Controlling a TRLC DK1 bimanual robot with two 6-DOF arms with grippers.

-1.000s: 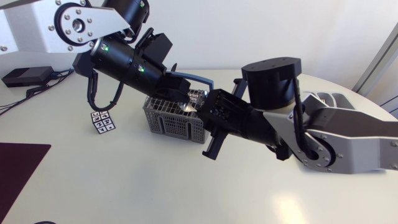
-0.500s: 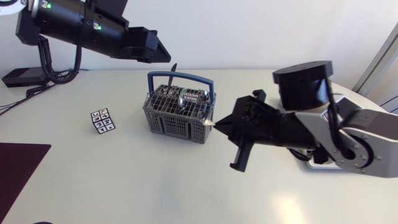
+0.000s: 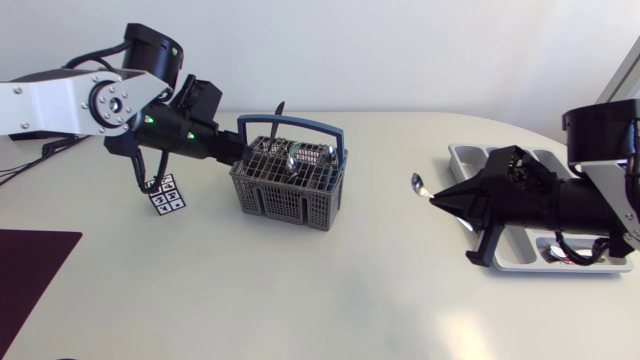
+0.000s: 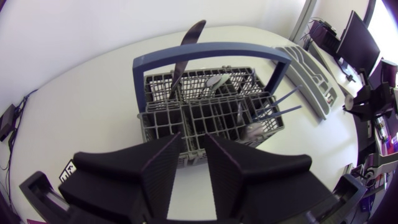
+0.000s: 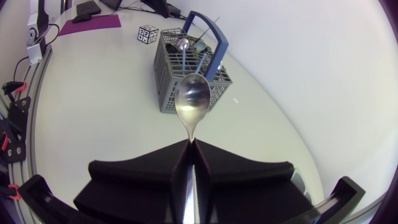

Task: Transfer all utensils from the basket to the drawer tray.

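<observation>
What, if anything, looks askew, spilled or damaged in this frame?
Nothing stands out. The basket stands upright with its utensils inside, the spoon is clamped by its handle in the right gripper, and the drawer tray lies flat.

table: off-white matte tabletop, far edge curved | 8 o'clock: dark maroon flat mat, running off the near left edge | 9 o'clock: small black-and-white patterned cube | light: soft glare on the surface at 5 o'clock
</observation>
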